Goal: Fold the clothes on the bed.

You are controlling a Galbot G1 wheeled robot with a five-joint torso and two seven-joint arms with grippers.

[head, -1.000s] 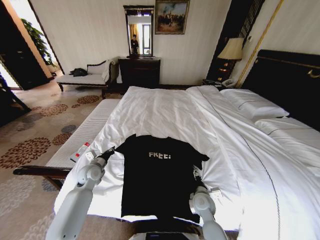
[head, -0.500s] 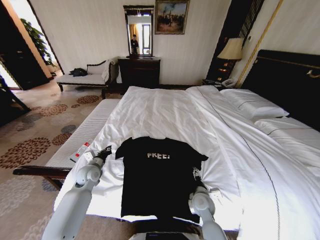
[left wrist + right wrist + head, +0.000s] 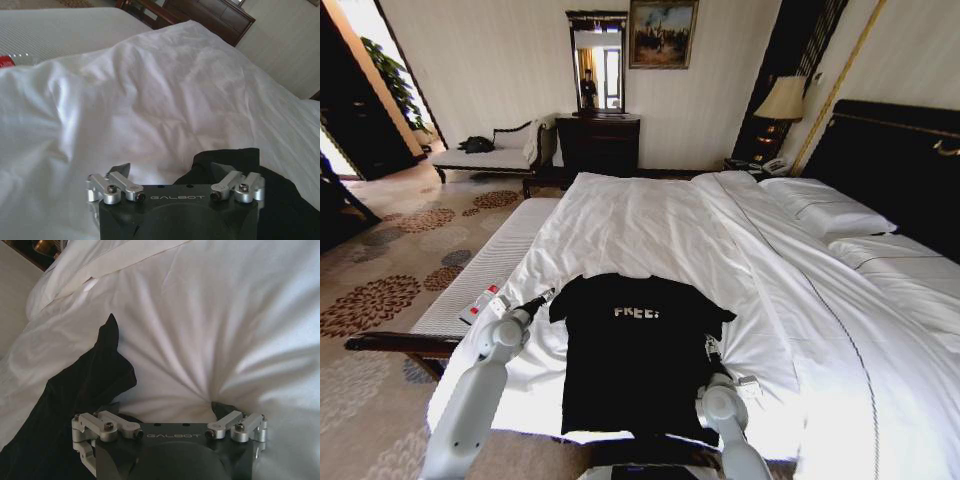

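Black T-shirt is lying flat, chest up, on the near part of the bed, white "FREE!" lettering facing the head camera, collar pointing toward the far end of the white duvet and hem reaching the near edge of the mattress. Both short sleeves are spreading out to the sides; the fabric is looking mostly smooth, with the white bedding bunching in soft folds around it. Left pincer is hovering just beside the shirt's left sleeve, at the edge of the duvet; in the left wrist view the left pincer is showing its two fingers spread wide with nothing between them, one fingertip over white sheet, the other over the black sleeve edge. Right pincer is sitting at the shirt's right side, near the right sleeve and side seam; in the right wrist view the right pincer is also standing wide apart and holding nothing, with black fabric under one finger and white duvet under the other. Whether either pincer is touching the cloth cannot be told. Beyond the bed: white-cushioned bench running along its left side, pillows and dark headboard at right, lamp and dresser with mirror against the far wall.
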